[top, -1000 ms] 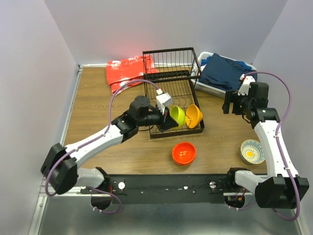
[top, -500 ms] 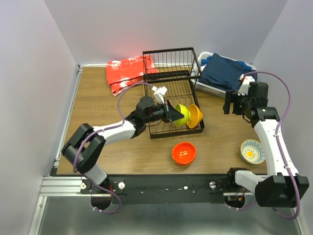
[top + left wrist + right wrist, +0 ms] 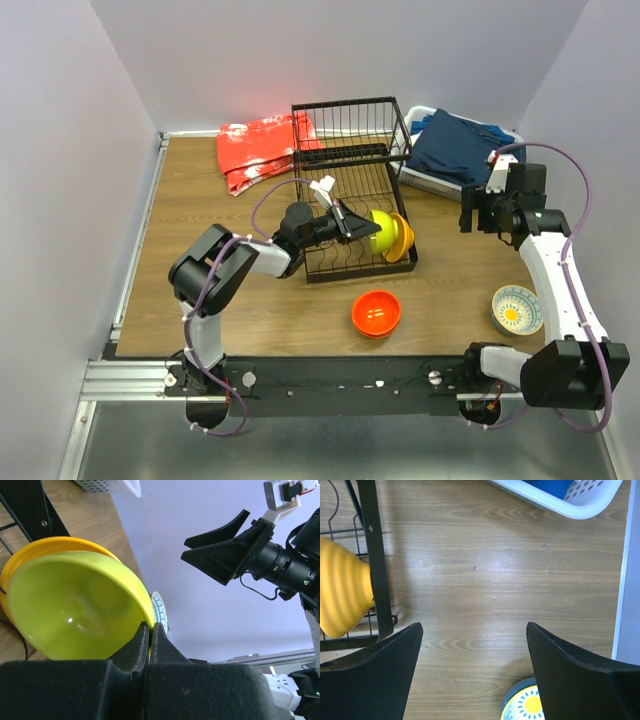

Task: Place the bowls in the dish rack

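My left gripper [image 3: 362, 228] is shut on the rim of the lime green bowl [image 3: 382, 229], which it holds on edge inside the black wire dish rack [image 3: 360, 274]. In the left wrist view the green bowl [image 3: 75, 610] lies against the yellow-orange bowl [image 3: 50, 545] behind it, with my pinched jaws [image 3: 150, 627] on its rim. The yellow-orange bowl [image 3: 402, 237] stands on edge at the rack's front right. A red-orange bowl [image 3: 376, 312] sits on the table in front of the rack. The white patterned bowl [image 3: 516, 309] sits at the right. My right gripper [image 3: 474, 627] hangs open over bare wood, holding nothing.
A white plastic basket [image 3: 432, 183] with blue cloth stands right of the rack, its rim [image 3: 570, 502] in the right wrist view. Red cloth [image 3: 262, 148] lies at the back left. The rack's corner post [image 3: 375, 565] and the patterned bowl [image 3: 527, 705] flank my right gripper.
My left gripper has carried the green bowl rightward in the rack, up against the yellow-orange bowl, and the left arm has folded in. The right arm has barely moved.
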`<state>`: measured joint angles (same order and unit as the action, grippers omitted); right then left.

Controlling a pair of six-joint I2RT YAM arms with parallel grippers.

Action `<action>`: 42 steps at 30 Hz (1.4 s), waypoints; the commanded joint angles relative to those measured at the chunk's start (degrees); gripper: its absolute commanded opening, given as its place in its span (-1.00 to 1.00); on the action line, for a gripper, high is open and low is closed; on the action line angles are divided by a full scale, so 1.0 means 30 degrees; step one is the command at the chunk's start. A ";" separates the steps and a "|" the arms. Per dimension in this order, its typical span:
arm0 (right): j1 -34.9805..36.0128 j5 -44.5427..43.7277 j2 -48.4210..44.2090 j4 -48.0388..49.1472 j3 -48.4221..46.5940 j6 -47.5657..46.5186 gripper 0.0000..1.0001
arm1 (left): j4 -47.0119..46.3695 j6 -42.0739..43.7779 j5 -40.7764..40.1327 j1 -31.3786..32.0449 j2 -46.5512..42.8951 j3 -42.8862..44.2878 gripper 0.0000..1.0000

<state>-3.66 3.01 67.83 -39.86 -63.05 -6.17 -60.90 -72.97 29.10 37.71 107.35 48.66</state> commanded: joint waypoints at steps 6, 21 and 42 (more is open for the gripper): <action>-0.0420 -0.0094 0.0885 -0.0455 -0.1309 -0.0461 0.84 | -0.5216 -0.2600 0.0320 -0.0003 0.2682 0.1824 -1.00; -0.0566 0.0258 0.1295 -0.0484 -0.1280 -0.0461 0.84 | -0.5567 -0.2541 0.0639 -0.0032 0.4205 0.1238 -1.00; -0.0537 0.0873 0.1471 -0.0367 -0.1367 -0.0227 0.84 | -0.2349 0.1789 0.2574 -0.0266 0.2129 0.1474 -0.27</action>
<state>-4.91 4.21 72.42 -40.25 -65.45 -7.09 -71.16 -75.57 33.32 37.36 119.59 52.38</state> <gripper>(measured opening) 0.922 0.319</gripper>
